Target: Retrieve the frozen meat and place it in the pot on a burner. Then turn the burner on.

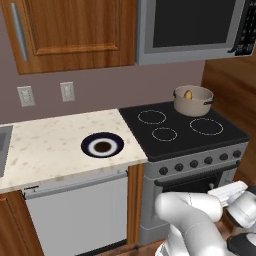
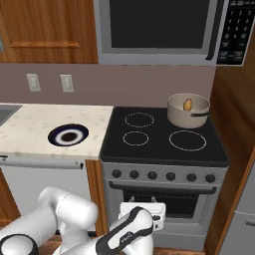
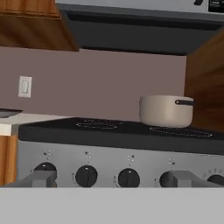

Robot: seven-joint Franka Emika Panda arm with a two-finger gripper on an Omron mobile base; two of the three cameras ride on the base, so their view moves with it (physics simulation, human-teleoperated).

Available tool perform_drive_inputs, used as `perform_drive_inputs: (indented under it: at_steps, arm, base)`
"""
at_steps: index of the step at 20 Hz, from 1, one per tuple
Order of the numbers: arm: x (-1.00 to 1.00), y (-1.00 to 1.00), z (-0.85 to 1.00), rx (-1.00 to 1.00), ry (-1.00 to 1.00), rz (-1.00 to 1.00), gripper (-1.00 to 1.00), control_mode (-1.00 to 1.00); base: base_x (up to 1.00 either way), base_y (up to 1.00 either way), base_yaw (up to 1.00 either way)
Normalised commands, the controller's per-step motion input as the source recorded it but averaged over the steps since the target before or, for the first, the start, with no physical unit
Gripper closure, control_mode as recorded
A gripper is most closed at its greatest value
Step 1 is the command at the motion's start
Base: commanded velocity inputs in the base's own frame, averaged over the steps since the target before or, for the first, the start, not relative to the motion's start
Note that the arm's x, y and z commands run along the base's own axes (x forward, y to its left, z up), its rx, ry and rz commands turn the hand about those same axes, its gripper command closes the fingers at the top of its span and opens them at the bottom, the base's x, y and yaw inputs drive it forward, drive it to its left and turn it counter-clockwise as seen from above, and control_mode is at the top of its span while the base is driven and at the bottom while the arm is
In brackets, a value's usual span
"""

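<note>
Already, the frozen meat [image 1: 188,94] is seen lying inside the pot [image 1: 193,101], which stands on the rear right burner of the stove [image 1: 180,131], so the placing step is judged done and only the burner remains to be switched on. The gripper [image 3: 111,178] is held low in front of the stove, level with the row of knobs [image 3: 86,176] on the stove's front panel, and its jaws are spread wide with nothing between them. From the hand view the knobs are faced straight on, just ahead of the fingertips [image 3: 40,178], while the pot is seen above them and toward the right of the stove. The coming move is therefore judged to turn on which knob answers to the pot's burner; this is marked on the panel. A blue-rimmed plate [image 1: 102,145] is left on the counter [image 1: 45,145] beside the stove's left edge.
</note>
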Motion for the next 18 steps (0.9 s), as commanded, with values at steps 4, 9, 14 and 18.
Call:
perform_drive_inputs:
  at_steps: [4,9,14,18]
  arm:
    - [0.13,-0.14,-0.11,0.0,0.07,0.0,-1.0,-1.0]
    - [0.38,-0.01,-0.25,0.0,0.03,-0.04,-1.0,-1.0]
    - [0.09,0.0,-0.05,0.0,0.0,-0.03,-1.0,-1.0]
    - [0.06,0.0,-0.04,0.0,0.0,0.0,-1.0,-1.0]
  base:
    - [0.0,0.0,0.0]
    - [0.0,0.0,0.0]
    - [0.0,0.0,0.0]
    - [0.0,0.0,0.0]
